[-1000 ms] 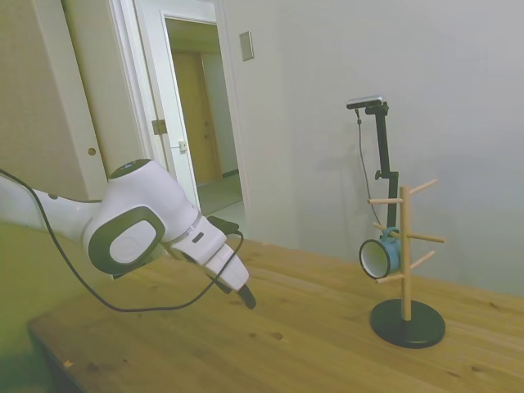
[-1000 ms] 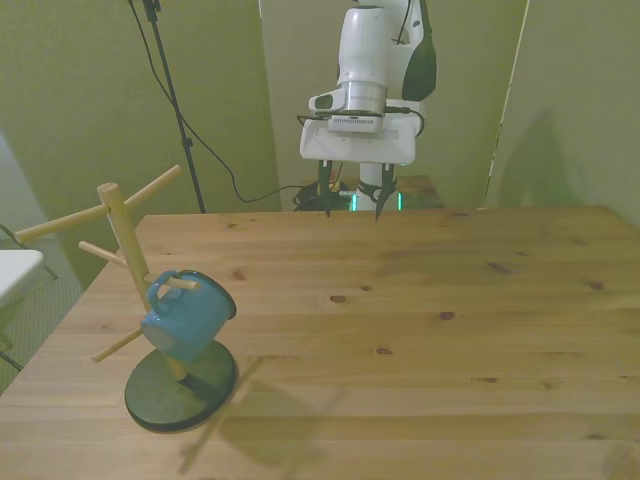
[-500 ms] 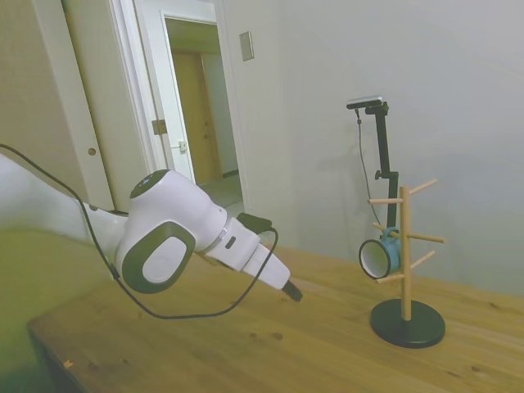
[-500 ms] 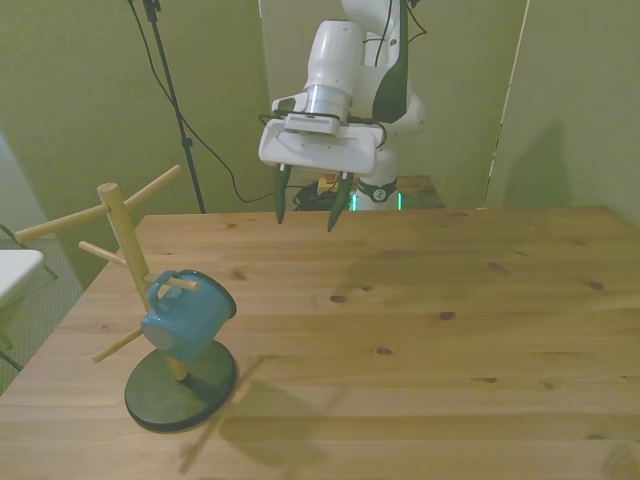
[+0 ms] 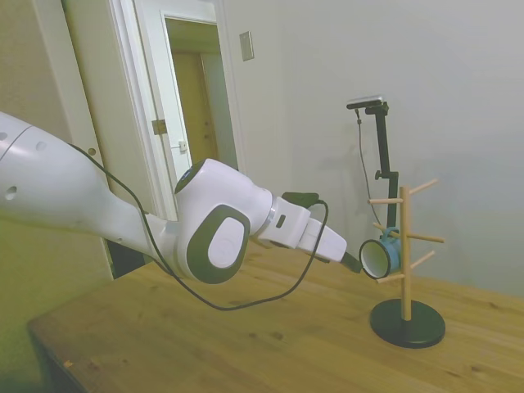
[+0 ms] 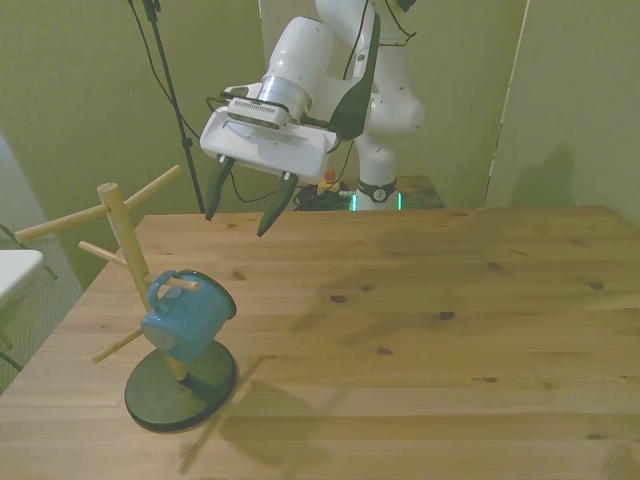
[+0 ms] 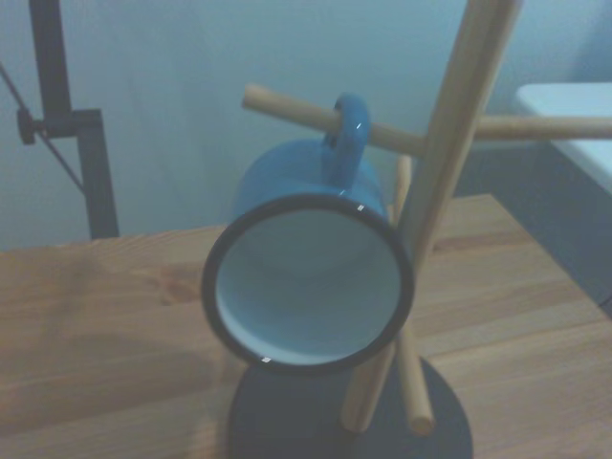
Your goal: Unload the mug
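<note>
The mug [image 6: 186, 315] hangs by its handle [image 7: 349, 134] on a wooden peg [image 7: 316, 115] of the mug tree [image 6: 120, 240], mouth tipped outward and slightly down, near the front view's left edge of the table [image 6: 420, 340]. In my wrist view its white inside faces me almost squarely, dark rim all round, handle at 12 o'clock on the peg.

A second ago my gripper [image 6: 240, 212] hung back over the table's far edge, near the middle; half a second ago it had begun to swing across. Now it has come well over toward the tree and, in the front view, sits at about 1 o'clock from the mug, above it and apart. In the side view my fingertips are just beside the rim, not touching as far as I can tell. My jaws stand apart and empty. The mug has not moved on its peg across these moments. I judge the approach nearly done and the grasp not yet begun; lifting the handle off the peg is all ahead.

Counted: one mug, one tree on one dark round base [image 6: 182, 386], six pegs that I can make out in the side view, one of them loaded.
</note>
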Robot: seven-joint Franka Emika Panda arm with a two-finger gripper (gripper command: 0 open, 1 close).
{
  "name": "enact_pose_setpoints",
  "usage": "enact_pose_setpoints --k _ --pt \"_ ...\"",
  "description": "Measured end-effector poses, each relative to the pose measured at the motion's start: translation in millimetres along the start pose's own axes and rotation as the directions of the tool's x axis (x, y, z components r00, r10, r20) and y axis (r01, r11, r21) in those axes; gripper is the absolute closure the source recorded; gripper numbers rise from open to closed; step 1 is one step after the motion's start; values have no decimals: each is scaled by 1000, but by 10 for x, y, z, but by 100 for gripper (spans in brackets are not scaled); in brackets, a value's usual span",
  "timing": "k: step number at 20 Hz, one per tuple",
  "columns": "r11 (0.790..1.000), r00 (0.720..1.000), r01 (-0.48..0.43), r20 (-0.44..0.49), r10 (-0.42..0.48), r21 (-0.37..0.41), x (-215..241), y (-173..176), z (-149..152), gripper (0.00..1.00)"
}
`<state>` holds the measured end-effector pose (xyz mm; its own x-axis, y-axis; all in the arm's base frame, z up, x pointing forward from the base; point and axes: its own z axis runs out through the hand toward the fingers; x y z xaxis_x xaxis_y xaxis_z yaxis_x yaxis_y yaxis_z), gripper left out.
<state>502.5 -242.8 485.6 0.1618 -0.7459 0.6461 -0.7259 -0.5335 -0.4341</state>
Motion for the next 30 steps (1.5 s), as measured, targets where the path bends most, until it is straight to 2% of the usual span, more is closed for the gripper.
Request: enact_pose_setpoints --k 2,3,12,30 --pt "1000 1000 -2 -16 2 -1 26 -49 2 0" --pt "1000 1000 8 5 -8 10 -116 -169 30 0" --pt "1000 1000 4 4 -3 -12 -206 -252 135 0" --pt "1000 999 -2 35 2 2 -312 -689 764 0"
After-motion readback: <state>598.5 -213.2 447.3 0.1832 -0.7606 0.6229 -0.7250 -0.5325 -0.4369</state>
